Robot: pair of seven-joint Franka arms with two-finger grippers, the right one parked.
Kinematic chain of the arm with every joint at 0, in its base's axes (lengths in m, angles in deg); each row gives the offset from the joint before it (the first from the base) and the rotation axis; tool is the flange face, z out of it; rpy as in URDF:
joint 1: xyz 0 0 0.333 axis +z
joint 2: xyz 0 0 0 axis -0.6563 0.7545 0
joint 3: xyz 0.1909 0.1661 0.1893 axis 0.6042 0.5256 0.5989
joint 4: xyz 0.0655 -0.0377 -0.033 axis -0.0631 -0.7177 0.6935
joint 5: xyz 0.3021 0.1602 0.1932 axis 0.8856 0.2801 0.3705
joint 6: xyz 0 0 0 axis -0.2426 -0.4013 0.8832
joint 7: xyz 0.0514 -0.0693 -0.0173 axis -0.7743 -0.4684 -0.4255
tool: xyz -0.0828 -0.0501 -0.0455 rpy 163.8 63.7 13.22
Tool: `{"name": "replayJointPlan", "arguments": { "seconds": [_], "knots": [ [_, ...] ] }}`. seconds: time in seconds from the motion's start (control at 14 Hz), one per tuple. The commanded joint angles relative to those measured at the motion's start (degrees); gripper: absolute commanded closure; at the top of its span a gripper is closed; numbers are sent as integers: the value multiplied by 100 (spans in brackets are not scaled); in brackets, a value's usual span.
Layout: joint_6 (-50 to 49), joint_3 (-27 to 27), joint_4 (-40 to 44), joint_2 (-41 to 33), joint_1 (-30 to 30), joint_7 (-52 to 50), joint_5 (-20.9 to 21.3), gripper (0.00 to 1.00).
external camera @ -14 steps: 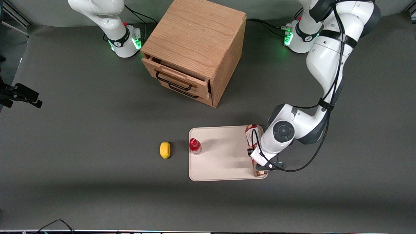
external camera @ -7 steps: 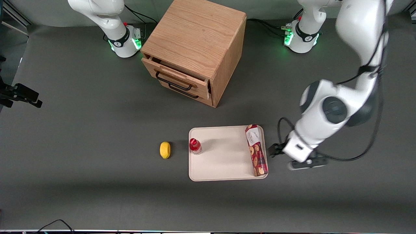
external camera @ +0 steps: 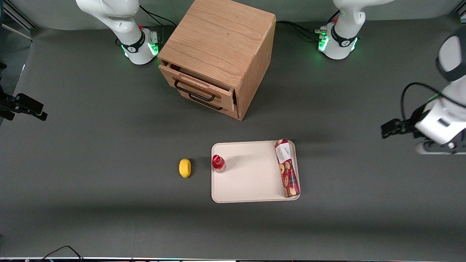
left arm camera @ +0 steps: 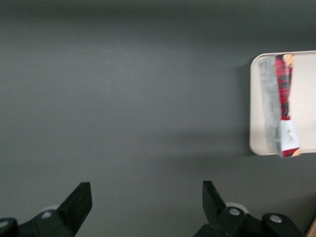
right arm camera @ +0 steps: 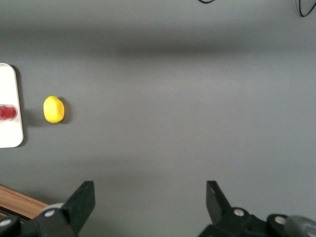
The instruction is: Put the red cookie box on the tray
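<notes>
The box (external camera: 287,168) lies flat on the tray (external camera: 251,174) along its working-arm edge, while the gripper (left arm camera: 146,203), fingers spread and empty, hangs well apart from the tray.

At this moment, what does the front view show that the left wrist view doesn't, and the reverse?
Of the two, only the front view shows the lemon on the bare table and the red-capped bottle standing on the tray.

Of the two, only the left wrist view shows the bare table between the claw's open fingers.

Both show the red cookie box lying along the tray's edge toward the working arm's end, with the claw well clear of it.
</notes>
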Motion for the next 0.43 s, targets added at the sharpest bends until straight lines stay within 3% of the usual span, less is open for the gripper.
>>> {"name": "replayJointPlan", "arguments": {
  "seconds": [0.0,0.36],
  "knots": [
    [-185,91,-743,-927,96,352,-80,0],
    [-758,205,-700,-1308,96,371,-124,0]
  ]
}}
